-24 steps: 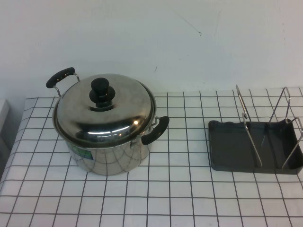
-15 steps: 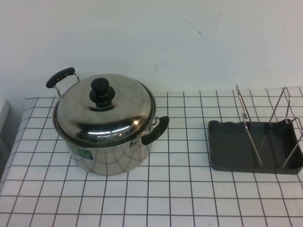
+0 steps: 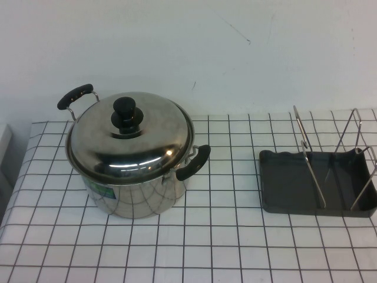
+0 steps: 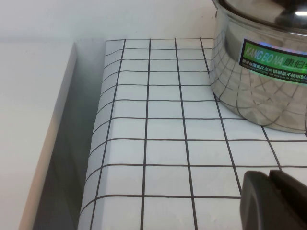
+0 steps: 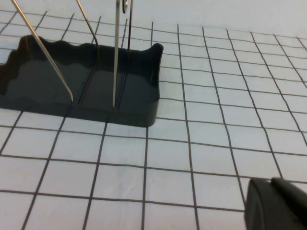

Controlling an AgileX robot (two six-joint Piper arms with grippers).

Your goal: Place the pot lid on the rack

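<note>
High view: checked tablecloth, white wall; both pincers shut

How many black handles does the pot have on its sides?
2: one handle at the pot's far left, one handle at its near right, toward the rack.

Neither arm shows from the high view. Each wrist view catches only a dark corner of its own gripper, left gripper and right gripper, cut off by the edge. The rack runs off the right edge; the pot is cropped in the left wrist view.
</note>
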